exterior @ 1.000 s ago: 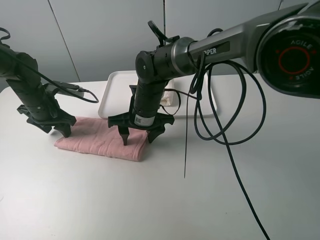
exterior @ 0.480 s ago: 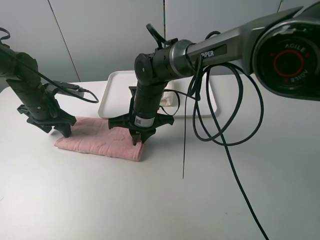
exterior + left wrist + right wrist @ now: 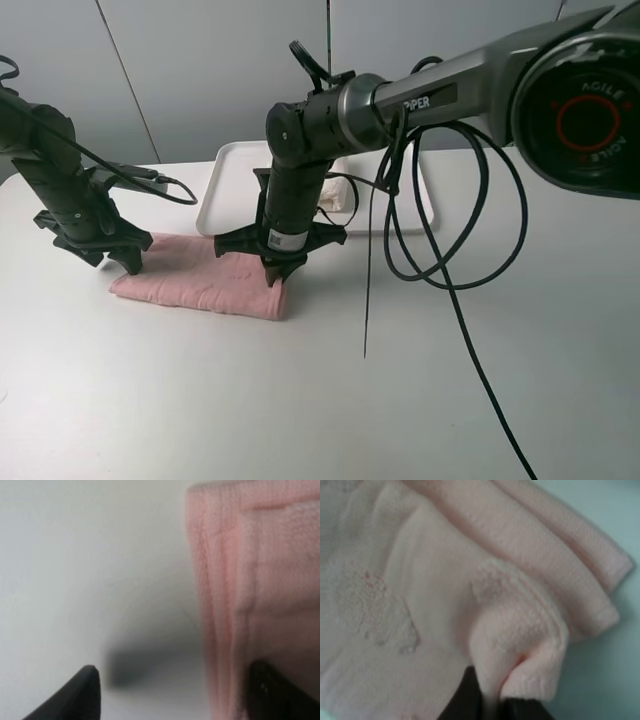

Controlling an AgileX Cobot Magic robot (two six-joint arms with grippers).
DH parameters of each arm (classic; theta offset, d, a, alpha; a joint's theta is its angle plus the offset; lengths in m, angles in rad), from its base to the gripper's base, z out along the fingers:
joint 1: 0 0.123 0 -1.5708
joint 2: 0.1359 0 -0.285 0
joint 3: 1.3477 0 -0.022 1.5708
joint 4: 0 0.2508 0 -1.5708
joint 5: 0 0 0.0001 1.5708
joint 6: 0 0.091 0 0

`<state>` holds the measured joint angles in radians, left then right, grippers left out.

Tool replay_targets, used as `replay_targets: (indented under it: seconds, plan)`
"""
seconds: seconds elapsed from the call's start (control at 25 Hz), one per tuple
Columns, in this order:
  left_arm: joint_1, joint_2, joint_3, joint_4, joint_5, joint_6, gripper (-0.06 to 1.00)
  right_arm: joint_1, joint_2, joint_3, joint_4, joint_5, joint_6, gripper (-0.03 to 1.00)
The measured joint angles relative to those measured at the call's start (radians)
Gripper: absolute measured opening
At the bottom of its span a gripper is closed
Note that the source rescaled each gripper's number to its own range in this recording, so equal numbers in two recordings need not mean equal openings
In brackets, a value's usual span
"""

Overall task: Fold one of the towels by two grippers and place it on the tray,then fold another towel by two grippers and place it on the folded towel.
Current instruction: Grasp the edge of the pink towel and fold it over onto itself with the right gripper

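The pink towel (image 3: pixel 195 283) lies folded in a long strip on the table in front of the tray (image 3: pixel 228 172). My right gripper (image 3: pixel 275 272) is shut on the strip's right end, pinching up a ridge of pink towel (image 3: pixel 520 640) between its fingers (image 3: pixel 470 695). The embroidered mark (image 3: pixel 375 610) shows beside the pinch. My left gripper (image 3: pixel 111 259) stands open at the strip's left end, one fingertip (image 3: pixel 86 690) over bare table and the other over the pink towel (image 3: pixel 260 580). A bit of the cream-white towel (image 3: pixel 339 200) shows on the tray behind the right arm.
Black cables (image 3: pixel 450 260) hang from the right arm in loops over the table right of the towel. A thin cable (image 3: pixel 150 180) runs from the left arm toward the tray. The table top (image 3: pixel 300 400) is white.
The right gripper's jaws have closed on the pink towel's right end, bunching up a fold. The left gripper has stayed open in the same place.
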<state>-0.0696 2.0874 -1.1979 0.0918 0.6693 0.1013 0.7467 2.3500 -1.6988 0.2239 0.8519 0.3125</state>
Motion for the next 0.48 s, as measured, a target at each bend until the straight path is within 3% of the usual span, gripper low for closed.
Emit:
replay_targets:
  seconds: [0.24, 0.48]
  plan:
    - [0.0, 0.0, 0.0, 0.0, 0.0, 0.0, 0.79, 0.0, -0.072, 0.0, 0.11, 0.008, -0.093, 0.04]
    - [0.0, 0.0, 0.0, 0.0, 0.0, 0.0, 0.79, 0.0, -0.077, 0.0, 0.399, -0.025, -0.248, 0.04]
